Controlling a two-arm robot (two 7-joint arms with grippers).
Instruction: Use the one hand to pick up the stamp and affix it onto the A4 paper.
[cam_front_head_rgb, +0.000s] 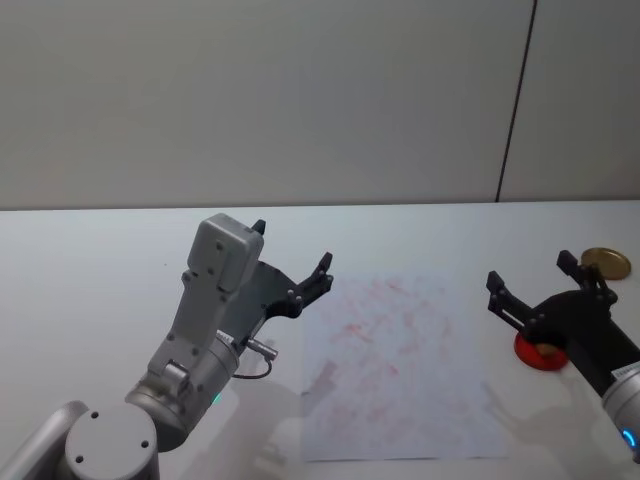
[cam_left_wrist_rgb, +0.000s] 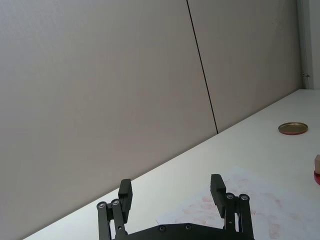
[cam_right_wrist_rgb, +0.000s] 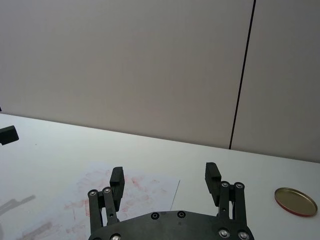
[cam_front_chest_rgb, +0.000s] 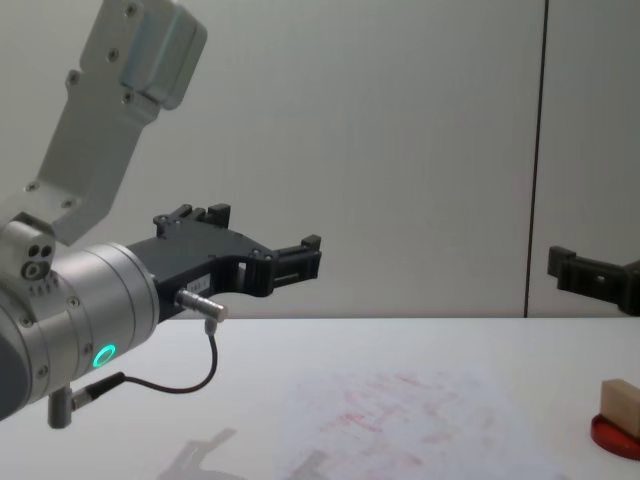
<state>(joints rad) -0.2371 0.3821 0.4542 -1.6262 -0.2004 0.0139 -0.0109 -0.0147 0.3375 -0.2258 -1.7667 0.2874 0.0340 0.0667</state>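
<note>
Standing upright on the round red ink pad, the stamp is sitting face down, probably so that its printing side is taking on ink before use. The pad is lying on the white table just off the right edge of the A4 paper, which is lying flat in the middle and showing faint red prints. A round gold lid is resting farther back on the right, well apart from the pad.

The right gripper is hanging above the pad with its fingers spread wide and gripping nothing. It is pointing forward toward the wall, roughly level rather than down. From the head view the stamp is showing beneath the gripper's body, behind the fingertips. From the chest view the fingers are floating clearly above the block, not touching it. Judging from this, the gripper is needing to tip down and draw back before closing on the stamp.

The left gripper is idling above the table beside the paper's left edge, also spread wide and empty, likely parked there to be keeping clear of the sheet.
</note>
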